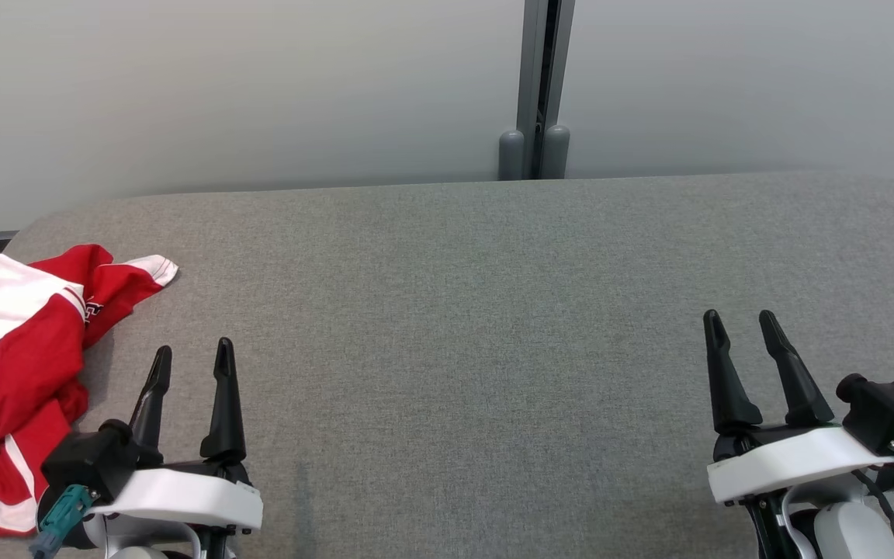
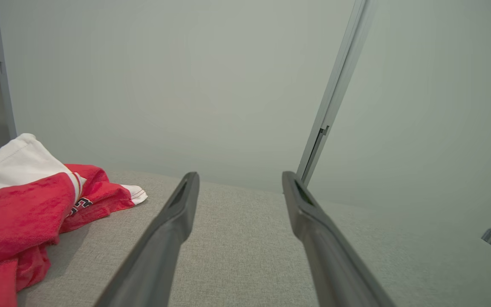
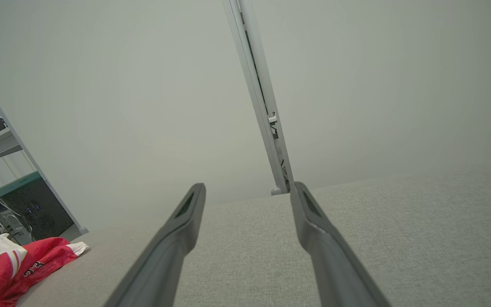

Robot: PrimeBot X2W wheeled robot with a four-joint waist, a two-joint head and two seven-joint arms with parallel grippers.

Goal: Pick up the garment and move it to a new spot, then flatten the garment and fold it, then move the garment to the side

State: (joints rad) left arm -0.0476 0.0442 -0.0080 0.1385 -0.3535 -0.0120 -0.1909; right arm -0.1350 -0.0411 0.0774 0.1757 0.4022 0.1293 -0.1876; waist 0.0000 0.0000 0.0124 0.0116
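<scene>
Red garment [image 1: 12, 365] bunched at counter [image 1: 493, 310] left edge.
Lies just left of left end effector [image 1: 192, 349], heap running near-to-far; right end effector [image 1: 740, 317] well apart. Both released, empty. Left arm looks the natural pick.

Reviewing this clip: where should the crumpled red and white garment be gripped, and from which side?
Probably the white-hemmed flap of the garment, which juts out over the grey surface: it lies thin and free of the crumpled heap. The open left gripper is nearest; come from the bare side, fingers straddling the hem.
</scene>
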